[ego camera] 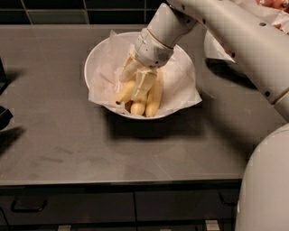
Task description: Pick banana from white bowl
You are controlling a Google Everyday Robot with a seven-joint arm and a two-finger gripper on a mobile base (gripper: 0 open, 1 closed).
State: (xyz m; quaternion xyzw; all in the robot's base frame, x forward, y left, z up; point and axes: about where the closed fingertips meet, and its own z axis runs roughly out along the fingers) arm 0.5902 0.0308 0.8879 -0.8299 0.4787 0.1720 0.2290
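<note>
The white bowl (pixel 97 56), lined with crinkled white paper, sits on the grey counter at centre back and holds several bananas. A curved pale-yellow banana (pixel 123 94) with a dark tip lies at the left of the pile, its upper end under my gripper. A straighter yellow banana (pixel 155 94) lies at the right, with a shorter one (pixel 138 107) between them. My gripper (pixel 138 77) reaches down into the bowl from the upper right and rests on the top of the pile, touching the curved banana.
A second paper-lined bowl (pixel 216 46) stands at the back right, mostly hidden by my arm, with red fruit (pixel 273 3) at the top corner. A dark object (pixel 3 115) juts in at the left edge. Drawers run below the counter's front edge.
</note>
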